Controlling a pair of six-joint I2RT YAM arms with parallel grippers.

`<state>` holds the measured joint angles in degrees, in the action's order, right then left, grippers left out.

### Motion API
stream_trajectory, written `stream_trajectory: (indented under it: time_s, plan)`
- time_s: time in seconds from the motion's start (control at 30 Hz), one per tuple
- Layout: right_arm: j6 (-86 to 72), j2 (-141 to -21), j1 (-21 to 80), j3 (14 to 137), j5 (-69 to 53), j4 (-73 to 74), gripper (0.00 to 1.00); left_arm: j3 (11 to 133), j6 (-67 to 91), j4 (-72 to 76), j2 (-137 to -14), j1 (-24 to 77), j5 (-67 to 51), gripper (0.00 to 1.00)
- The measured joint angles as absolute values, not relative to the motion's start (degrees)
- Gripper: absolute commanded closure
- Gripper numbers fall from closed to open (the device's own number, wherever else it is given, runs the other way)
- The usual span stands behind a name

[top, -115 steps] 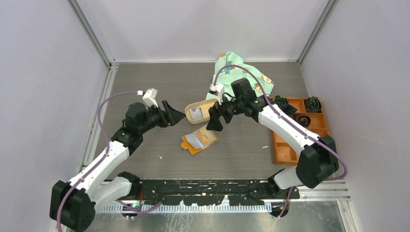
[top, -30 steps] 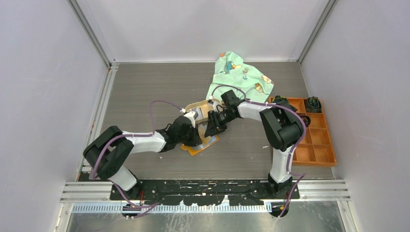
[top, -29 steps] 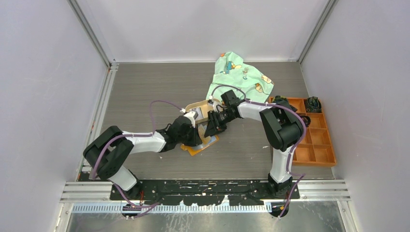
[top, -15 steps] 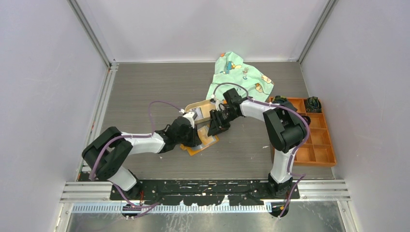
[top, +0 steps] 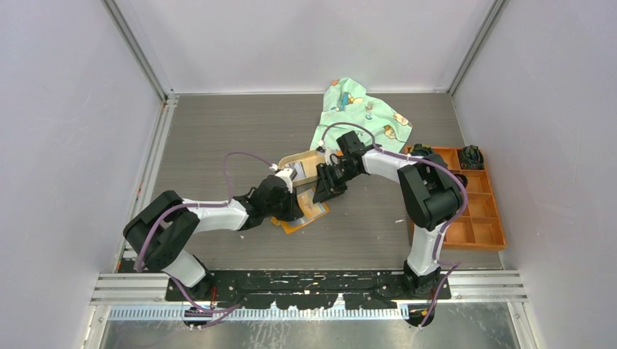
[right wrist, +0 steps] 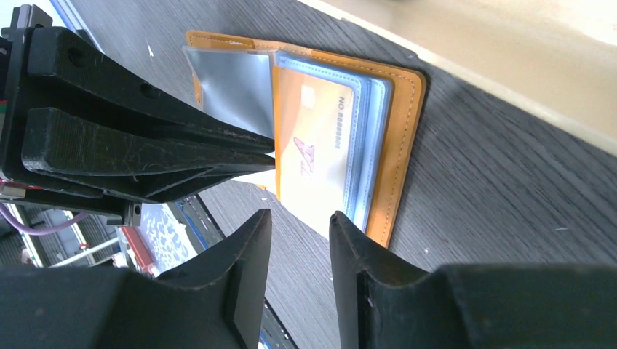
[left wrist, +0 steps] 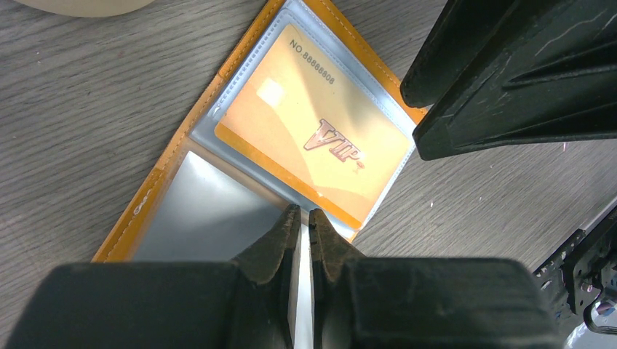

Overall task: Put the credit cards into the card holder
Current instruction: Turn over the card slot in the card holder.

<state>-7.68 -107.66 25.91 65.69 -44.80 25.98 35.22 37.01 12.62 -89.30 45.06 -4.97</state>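
The card holder (right wrist: 396,145) is boxed in. Its near-left side is taken by the left gripper (left wrist: 304,215), pinched onto a clear sleeve, and its far-right corner is crowded by the right gripper (right wrist: 298,222), jaws parted. The far side is blocked by the oval tray (top: 292,161), just beside it. Bare table (top: 364,225) is left between holder and compartment box (top: 476,211), and open surface is seen far left.

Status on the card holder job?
Left gripper shut, pinching a card holder sleeve. Right gripper open, empty, alongside. Orange VIP card already sleeved. Grippers crowded close.
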Motion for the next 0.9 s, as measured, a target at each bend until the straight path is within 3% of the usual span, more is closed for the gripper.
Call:
stream_trajectory:
  time_s: [0.47,0.9]
  plan:
    - [-8.56,-110.98,26.22,65.93,-44.62,26.46,0.61,35.22,37.04,12.60,-89.30,45.06,-4.97,0.90]
    - [-10.11,-110.98,26.24,66.11,-48.82,24.97,0.71,35.22,37.04,12.34,-89.21,45.06,-4.95,0.89]
